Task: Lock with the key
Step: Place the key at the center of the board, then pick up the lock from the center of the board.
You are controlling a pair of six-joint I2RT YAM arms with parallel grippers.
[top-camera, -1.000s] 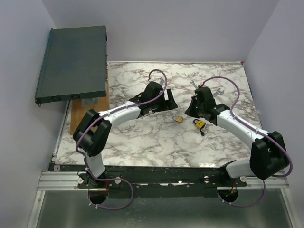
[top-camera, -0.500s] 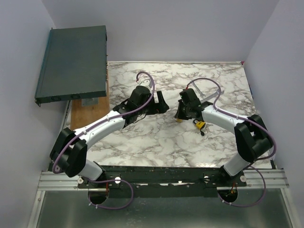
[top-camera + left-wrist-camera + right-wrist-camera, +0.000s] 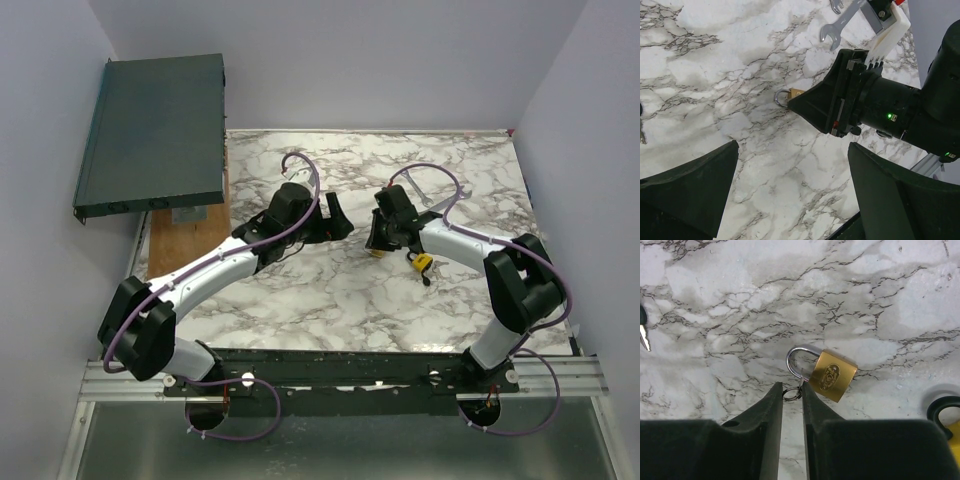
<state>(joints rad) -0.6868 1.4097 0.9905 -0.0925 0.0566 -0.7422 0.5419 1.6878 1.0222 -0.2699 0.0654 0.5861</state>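
Two arm bases sit on the metal rail along the near edge of the bench, a white marble-patterned top with grey veining. Both arms reach in toward mid-bench.

Left gripper: fingers spread wide, nothing between them, held above bare marble.

Right gripper: fingers drawn almost together, leaving only a thin slit, tips pointed down at the brass padlock.

The padlock lies flat near the bench centre, its shackle toward the fingertips. A small ring sits at the mouth of the slit (whether it is nipped cannot be told). A yellow padlock lies just beside the brass one, toward the right edge. A key shows at the margin of the right wrist view.

Further back, a wrench lies behind the right gripper, toward the far edge. At the far left corner a dark flat case rests on a wooden block and overhangs the left edge. Pale lilac walls close in the bench on three sides.
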